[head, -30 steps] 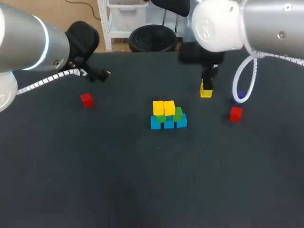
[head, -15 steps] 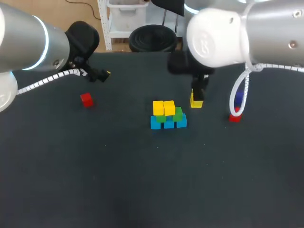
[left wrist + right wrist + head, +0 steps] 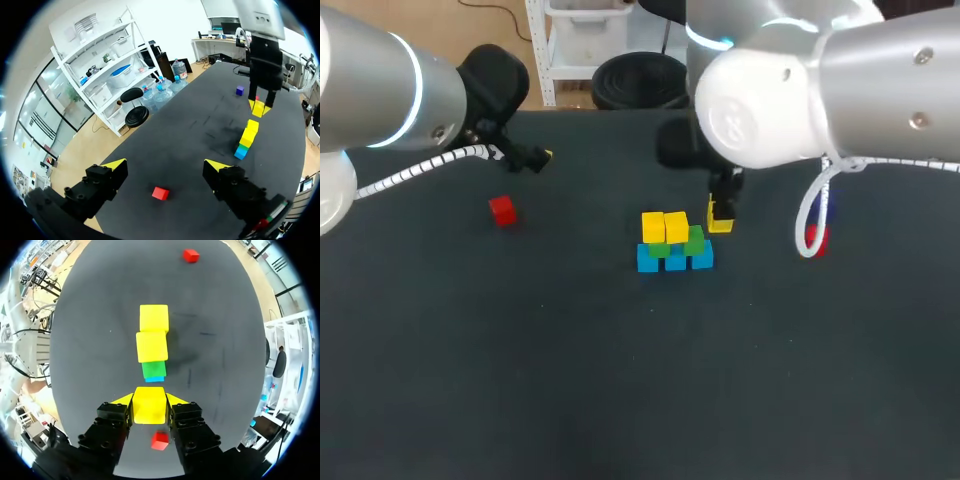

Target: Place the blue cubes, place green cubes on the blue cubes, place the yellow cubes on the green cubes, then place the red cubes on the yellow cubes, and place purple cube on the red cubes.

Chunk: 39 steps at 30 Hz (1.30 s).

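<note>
While my right pincer [image 3: 150, 399] is clamped on a yellow cube [image 3: 149, 410] just beside the cube stack [image 3: 674, 243], my left pincer [image 3: 165, 164] hangs apart, well away from it.

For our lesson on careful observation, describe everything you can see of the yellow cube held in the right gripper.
The yellow cube is a plain, smooth-faced block with crisp edges, bright yellow all over, perhaps plastic or painted wood. It sits square between the fingers of the right gripper, which press on two opposite sides. It hangs clear of the table, touching nothing else, just short of the stack, whose bare green cube lies right ahead.
</note>
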Each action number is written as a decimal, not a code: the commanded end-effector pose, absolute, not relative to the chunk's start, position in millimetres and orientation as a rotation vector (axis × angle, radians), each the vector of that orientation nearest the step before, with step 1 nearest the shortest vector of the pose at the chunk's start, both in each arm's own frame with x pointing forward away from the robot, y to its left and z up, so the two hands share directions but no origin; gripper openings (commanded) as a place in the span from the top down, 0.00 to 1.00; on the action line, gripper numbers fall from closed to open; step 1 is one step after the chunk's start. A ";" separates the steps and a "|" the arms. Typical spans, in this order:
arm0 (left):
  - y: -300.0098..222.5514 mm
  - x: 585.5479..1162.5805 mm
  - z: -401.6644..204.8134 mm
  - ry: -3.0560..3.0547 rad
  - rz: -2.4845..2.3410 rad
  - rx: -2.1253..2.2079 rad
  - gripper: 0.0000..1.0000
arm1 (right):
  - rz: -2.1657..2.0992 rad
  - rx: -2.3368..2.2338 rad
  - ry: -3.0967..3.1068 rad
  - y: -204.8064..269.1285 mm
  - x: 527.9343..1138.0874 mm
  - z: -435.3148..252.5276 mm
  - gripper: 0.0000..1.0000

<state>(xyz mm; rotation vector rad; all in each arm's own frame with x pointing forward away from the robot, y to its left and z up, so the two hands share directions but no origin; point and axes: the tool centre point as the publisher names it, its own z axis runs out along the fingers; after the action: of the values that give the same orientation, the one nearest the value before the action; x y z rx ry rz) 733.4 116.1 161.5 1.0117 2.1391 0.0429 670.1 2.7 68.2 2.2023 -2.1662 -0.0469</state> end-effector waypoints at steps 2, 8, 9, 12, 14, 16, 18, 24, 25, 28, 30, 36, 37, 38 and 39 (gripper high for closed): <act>117.0 733.9 161.5 2.138 0.039 1.014 0.00 | -0.039 2.196 -2.154 9.8 674.6 63.6 1.00; 117.0 733.9 161.5 2.138 0.039 1.014 0.00 | -0.037 2.206 -2.140 13.4 675.1 62.3 1.00; 117.0 733.9 161.5 2.138 0.039 1.014 0.00 | -0.037 2.208 -2.138 14.1 675.1 62.0 1.00; 117.0 733.9 161.5 2.138 0.039 1.014 0.00 | -0.039 2.212 -2.133 15.5 675.1 60.6 1.00; 117.0 733.9 161.5 2.138 0.039 1.014 0.00 | -0.036 2.213 -2.129 15.8 675.1 58.8 1.00; 117.0 733.9 161.5 2.138 0.039 1.014 0.00 | -0.036 2.211 -2.127 15.5 675.0 56.8 1.00; 117.0 733.9 161.5 2.138 0.039 1.014 0.00 | -0.035 2.207 -2.127 14.9 675.1 54.9 1.00; 117.0 733.9 161.5 2.138 0.039 1.014 0.00 | -0.051 2.210 -2.118 17.9 674.8 53.9 1.00; 117.0 733.9 161.5 2.138 0.039 1.014 0.00 | -0.051 2.213 -2.117 19.1 674.8 54.8 1.00; 117.0 733.9 161.5 2.138 0.039 1.014 0.00 | -0.052 2.220 -2.115 20.7 675.3 56.3 1.00; 117.0 733.9 161.5 2.138 0.039 1.014 0.00 | -0.052 2.223 -2.113 21.4 675.6 56.3 1.00; 117.0 733.9 161.5 2.138 0.039 1.014 0.00 | -0.063 2.229 -2.105 23.5 675.7 53.9 1.00; 117.0 733.9 161.5 2.138 0.039 1.014 0.00 | -0.065 2.230 -2.104 23.9 675.7 53.6 1.00; 117.0 733.9 161.5 2.138 0.039 1.014 0.00 | -0.067 2.231 -2.102 24.5 675.7 53.2 1.00; 117.0 733.9 161.5 2.138 0.039 1.014 0.00 | -0.068 2.232 -2.101 24.8 675.8 53.0 1.00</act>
<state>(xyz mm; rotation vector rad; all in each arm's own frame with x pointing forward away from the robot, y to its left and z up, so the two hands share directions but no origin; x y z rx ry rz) 733.4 116.1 161.5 1.0117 2.1391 0.0429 674.2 23.7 53.9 2.2329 -2.1023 -0.0653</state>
